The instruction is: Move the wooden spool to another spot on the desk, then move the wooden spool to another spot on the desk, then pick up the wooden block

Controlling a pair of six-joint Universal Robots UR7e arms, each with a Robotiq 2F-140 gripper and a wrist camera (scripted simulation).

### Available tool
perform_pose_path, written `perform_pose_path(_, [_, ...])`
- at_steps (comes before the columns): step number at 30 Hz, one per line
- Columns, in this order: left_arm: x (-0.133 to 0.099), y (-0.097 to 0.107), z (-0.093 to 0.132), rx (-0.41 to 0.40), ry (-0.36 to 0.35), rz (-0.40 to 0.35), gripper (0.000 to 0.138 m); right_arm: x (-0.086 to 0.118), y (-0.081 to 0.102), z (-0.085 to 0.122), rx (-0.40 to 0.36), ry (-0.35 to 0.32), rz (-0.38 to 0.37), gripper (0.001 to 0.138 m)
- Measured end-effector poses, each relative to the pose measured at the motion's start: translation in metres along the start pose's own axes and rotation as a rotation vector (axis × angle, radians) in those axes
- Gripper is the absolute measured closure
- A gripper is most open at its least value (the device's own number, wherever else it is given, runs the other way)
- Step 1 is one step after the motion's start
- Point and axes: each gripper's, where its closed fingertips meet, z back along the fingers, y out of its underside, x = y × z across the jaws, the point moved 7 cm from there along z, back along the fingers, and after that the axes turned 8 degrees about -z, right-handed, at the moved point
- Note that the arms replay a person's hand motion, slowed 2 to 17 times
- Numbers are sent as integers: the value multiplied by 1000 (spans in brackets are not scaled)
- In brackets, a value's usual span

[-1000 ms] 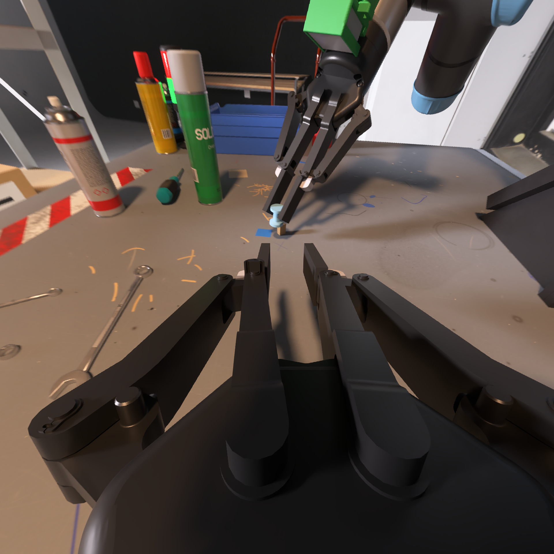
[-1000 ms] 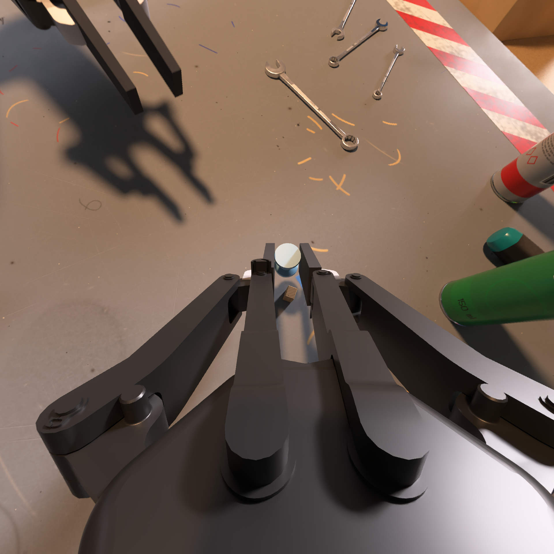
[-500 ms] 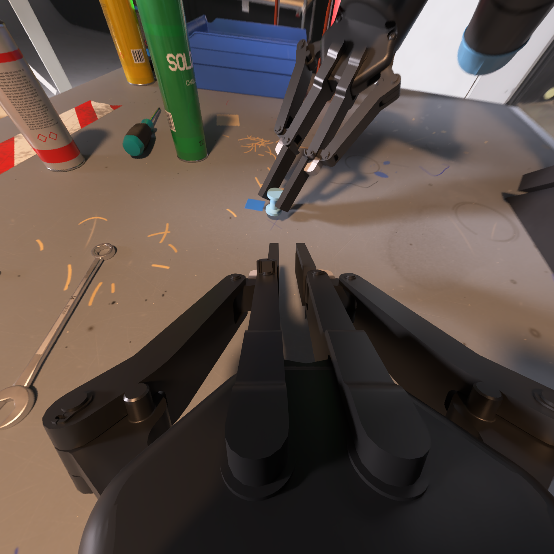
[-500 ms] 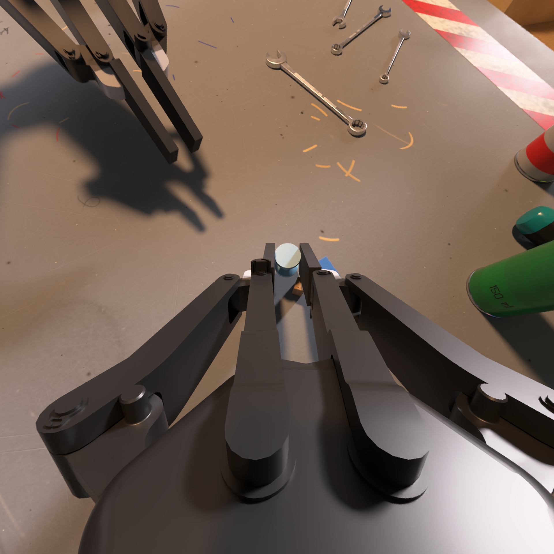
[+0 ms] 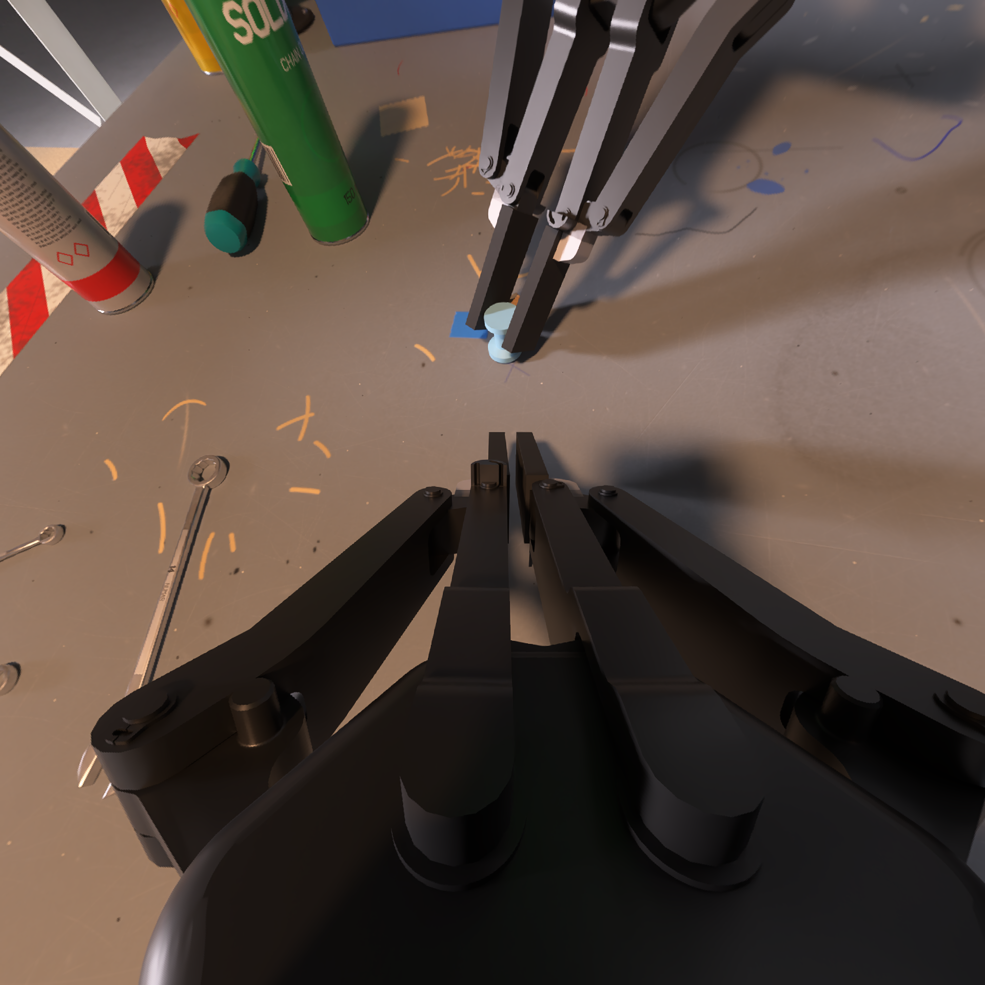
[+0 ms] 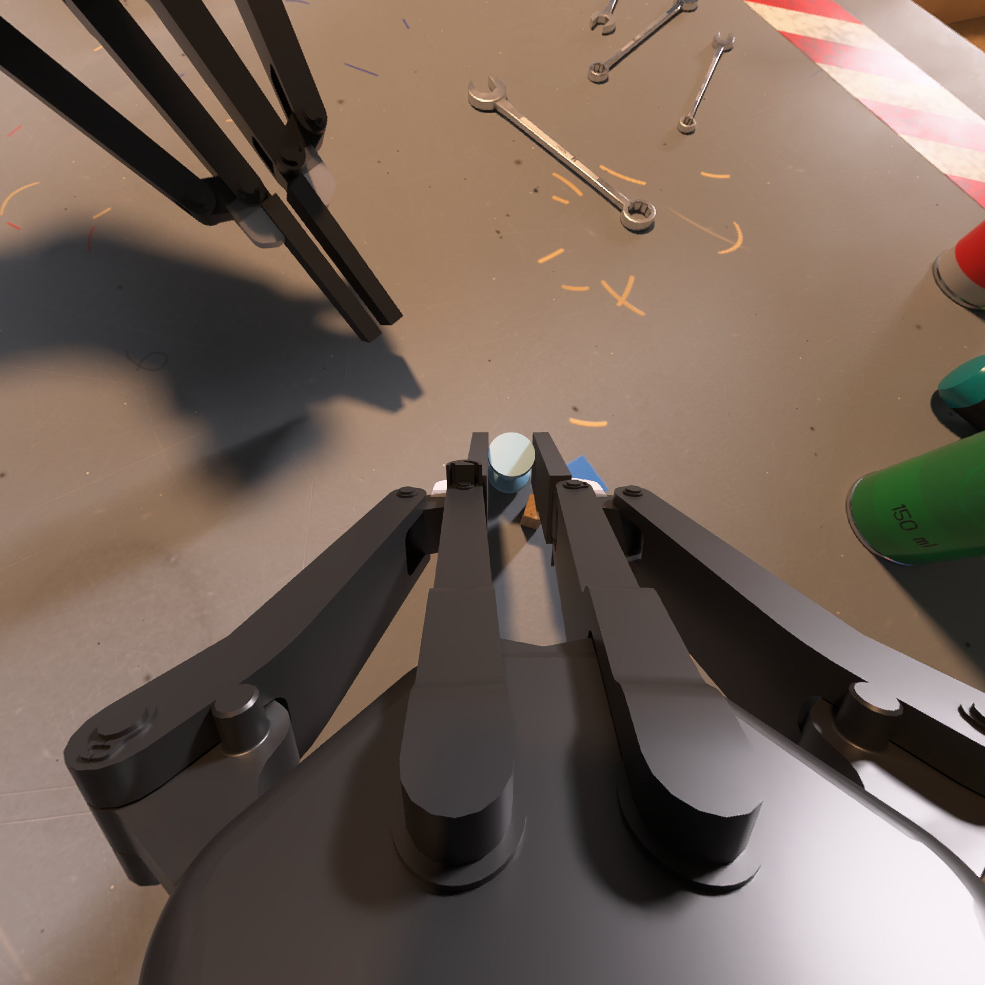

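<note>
The light blue spool [image 6: 510, 454] stands upright between the fingers of my right gripper [image 6: 510, 445], which is shut on it. In the left wrist view the spool [image 5: 500, 336] sits with its lower flange at the desk surface, next to a blue tape patch [image 5: 462, 326]. The small wooden block [image 6: 531, 516] lies on the desk just behind the spool, partly hidden by my right finger. My left gripper [image 5: 510, 443] is shut and empty, a short way in front of the spool; it also shows at the upper left of the right wrist view [image 6: 381, 322].
A green spray can [image 5: 298, 133] and a teal-handled screwdriver [image 5: 232, 213] stand left of the spool. A red and white can [image 5: 69, 234] and hazard stripe [image 5: 32, 277] lie further left. Wrenches [image 5: 176, 570] lie on the desk. A blue bin [image 5: 416, 21] is at the back.
My left gripper has closed its fingers and moved lower and nearer to the spool. My right gripper stays shut on the spool and has shifted a little over the desk.
</note>
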Motion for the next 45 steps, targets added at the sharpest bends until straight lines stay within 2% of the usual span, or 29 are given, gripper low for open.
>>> perform_pose_path(9, [-5, 2, -13, 121, -6, -93, 136, 2, 0, -2, 16, 5, 14, 117])
perform_pose_path(16, [-7, 0, -13, 134, -18, -132, 138, 4, -1, -3, 20, 29, 54, 117])
perform_pose_path(25, [-8, 0, -14, 151, -13, -144, 138, 5, -1, -3, 20, 29, 82, 117])
perform_pose_path(36, [-8, 1, -13, 148, 10, -121, 138, 1, 1, 1, 0, 33, 83, 117])
perform_pose_path(45, [-7, 2, -12, 130, 27, -104, 138, -11, -3, 19, -87, 68, 31, 117])
